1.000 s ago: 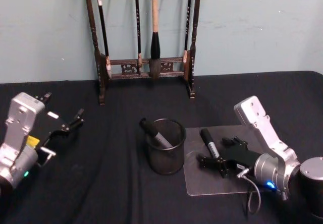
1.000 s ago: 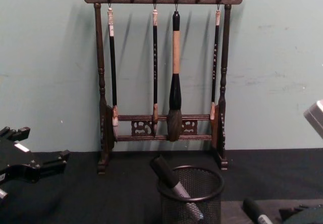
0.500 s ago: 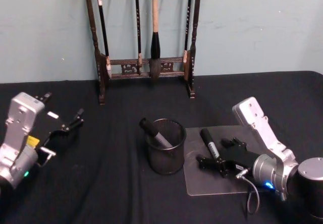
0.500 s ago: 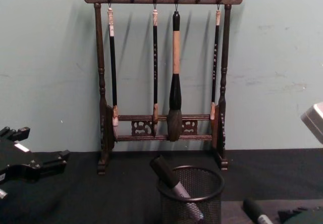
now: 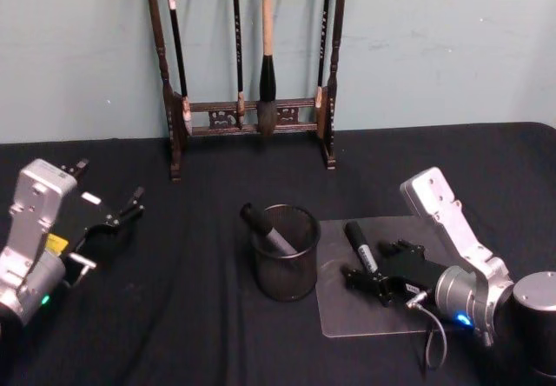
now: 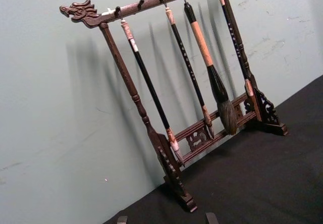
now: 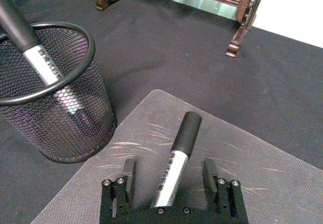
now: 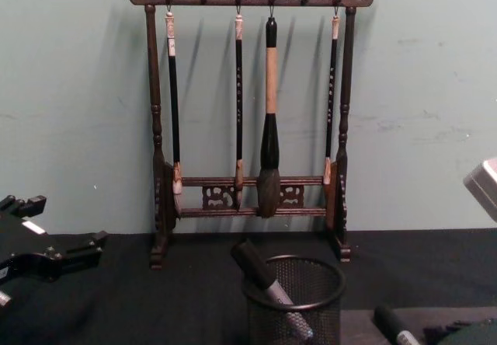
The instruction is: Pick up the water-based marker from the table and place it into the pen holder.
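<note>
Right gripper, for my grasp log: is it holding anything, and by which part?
Nothing is held. The right gripper stands open astride the marker, which lies on the mat, untouched. The left gripper is open and empty.

Right gripper (image 5: 368, 262) reaches forward low with jaws apart; left gripper (image 5: 109, 186) hovers aside, jaws apart.

Head camera looks down across the table (image 5: 191, 316) to the rack (image 5: 252, 106); chest camera, lower, faces it head-on, and both show the pen holder (image 5: 285, 277). Right wrist camera sits close above the marker (image 7: 184, 134); left wrist's views the rack aslant.
</note>
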Motion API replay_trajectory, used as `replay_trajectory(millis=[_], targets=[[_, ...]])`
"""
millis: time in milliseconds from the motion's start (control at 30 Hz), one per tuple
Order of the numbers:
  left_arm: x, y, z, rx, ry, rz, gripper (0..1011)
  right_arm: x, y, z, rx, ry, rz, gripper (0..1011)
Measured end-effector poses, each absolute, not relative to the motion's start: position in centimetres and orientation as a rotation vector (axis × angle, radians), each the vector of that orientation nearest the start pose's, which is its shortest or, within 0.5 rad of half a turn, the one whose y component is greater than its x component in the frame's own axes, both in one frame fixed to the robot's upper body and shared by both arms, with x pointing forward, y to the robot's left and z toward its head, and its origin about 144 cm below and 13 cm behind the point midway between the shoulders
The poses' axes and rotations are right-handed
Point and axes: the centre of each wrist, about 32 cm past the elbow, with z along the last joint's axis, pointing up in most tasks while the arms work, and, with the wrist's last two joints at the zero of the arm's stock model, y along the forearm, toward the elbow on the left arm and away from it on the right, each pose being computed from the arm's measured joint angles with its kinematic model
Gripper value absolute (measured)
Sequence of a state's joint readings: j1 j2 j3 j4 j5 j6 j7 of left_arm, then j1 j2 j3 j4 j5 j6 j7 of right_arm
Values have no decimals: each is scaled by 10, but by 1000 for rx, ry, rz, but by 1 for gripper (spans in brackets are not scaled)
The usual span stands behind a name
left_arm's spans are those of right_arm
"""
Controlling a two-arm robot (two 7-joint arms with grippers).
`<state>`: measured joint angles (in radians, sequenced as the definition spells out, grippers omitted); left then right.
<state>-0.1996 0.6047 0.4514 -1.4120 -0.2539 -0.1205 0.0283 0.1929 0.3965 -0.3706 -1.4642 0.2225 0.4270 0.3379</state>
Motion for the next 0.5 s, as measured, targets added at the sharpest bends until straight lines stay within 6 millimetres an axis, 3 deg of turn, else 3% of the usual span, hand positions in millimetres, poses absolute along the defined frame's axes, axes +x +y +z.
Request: replay_trajectory(millis=[200, 500], targets=[[489, 310, 1140, 304, -285, 1248, 1001, 496, -248, 1149, -505, 208, -955, 732], [489, 310, 1140, 305, -285, 1248, 1001, 496, -248, 1149, -505, 209, -955, 417]])
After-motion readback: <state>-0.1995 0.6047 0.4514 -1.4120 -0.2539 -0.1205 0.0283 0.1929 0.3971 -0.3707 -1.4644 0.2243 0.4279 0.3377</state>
